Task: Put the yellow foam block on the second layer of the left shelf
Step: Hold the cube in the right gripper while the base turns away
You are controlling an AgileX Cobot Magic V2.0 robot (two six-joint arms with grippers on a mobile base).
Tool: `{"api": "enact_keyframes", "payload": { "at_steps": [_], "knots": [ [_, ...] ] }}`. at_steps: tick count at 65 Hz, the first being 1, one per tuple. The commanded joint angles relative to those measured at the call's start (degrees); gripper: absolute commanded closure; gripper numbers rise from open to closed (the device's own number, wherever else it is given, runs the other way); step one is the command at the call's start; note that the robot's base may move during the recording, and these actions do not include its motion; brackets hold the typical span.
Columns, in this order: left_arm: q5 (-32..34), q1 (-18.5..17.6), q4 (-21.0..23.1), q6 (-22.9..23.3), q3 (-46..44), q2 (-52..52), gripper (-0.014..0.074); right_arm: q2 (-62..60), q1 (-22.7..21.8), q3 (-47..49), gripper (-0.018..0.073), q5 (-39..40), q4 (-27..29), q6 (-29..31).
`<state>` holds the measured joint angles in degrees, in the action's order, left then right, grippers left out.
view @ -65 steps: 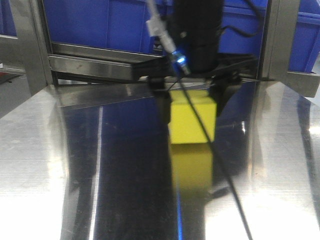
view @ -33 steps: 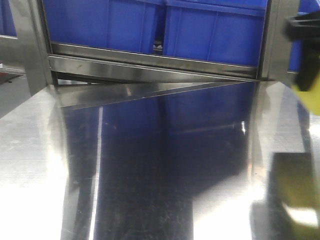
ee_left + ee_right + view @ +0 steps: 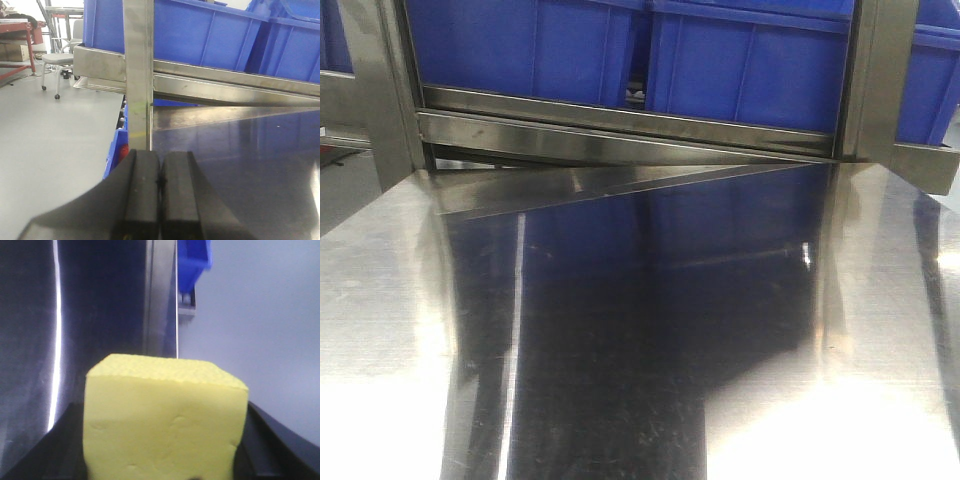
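The yellow foam block (image 3: 165,400) fills the lower half of the right wrist view. My right gripper (image 3: 165,445) is shut on it, one black finger on each side. It hangs beside a steel shelf post (image 3: 160,295), with grey floor to its right. Neither the block nor the right gripper shows in the front view, which holds only the shiny steel shelf surface (image 3: 620,350). My left gripper (image 3: 160,161) is shut with nothing between its black pads, close to an upright steel post (image 3: 137,75) at the shelf's left edge.
Blue plastic bins (image 3: 570,50) stand on the steel layer above the shiny surface, behind a steel rail (image 3: 620,130). Steel uprights (image 3: 380,90) stand at both sides. Another blue bin (image 3: 115,150) sits below left. A wheeled chair (image 3: 55,60) stands on the grey floor far left.
The right gripper held the yellow block at the middle of the front view, swung to the right edge, and is now out of that view. The steel surface there is bare.
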<state>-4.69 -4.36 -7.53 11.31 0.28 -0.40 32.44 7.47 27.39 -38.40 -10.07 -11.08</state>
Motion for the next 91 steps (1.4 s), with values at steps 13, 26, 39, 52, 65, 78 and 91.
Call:
{"api": "enact_keyframes", "payload": {
  "at_steps": [13, 26, 39, 52, 65, 78, 91],
  "knots": [
    [5.04, -0.29, 0.42, 0.22, 1.48, 0.41, 0.046, -21.67, -0.34, -0.31, 0.0239, 6.05, -1.71, 0.63],
    [5.04, -0.29, 0.42, 0.22, 1.48, 0.41, 0.046, -32.9, -0.34, -0.31, 0.0239, 9.62, -1.83, 0.63],
    [5.04, -0.29, 0.42, 0.22, 1.48, 0.41, 0.046, -33.66, -0.34, -0.64, 0.0239, 10.86, -2.18, 0.63],
    [5.04, -0.29, 0.42, 0.22, 1.48, 0.41, 0.046, -33.66, -0.34, -0.9, 0.0239, 10.78, -2.18, 0.63],
    [5.04, -0.29, 0.42, 0.22, 1.48, 0.41, 0.046, -33.66, -0.34, -0.9, 0.0239, 10.78, -2.18, 0.63],
    [5.04, -0.29, 0.42, 0.22, 1.48, 0.41, 0.046, -33.66, -0.34, -0.9, 0.0239, 10.78, -2.18, 0.63],
    [5.04, -0.29, 0.42, 0.22, 1.48, 0.41, 0.046, -33.66, -0.34, -0.9, 0.0239, 10.78, -2.18, 0.63]
  ]
}}
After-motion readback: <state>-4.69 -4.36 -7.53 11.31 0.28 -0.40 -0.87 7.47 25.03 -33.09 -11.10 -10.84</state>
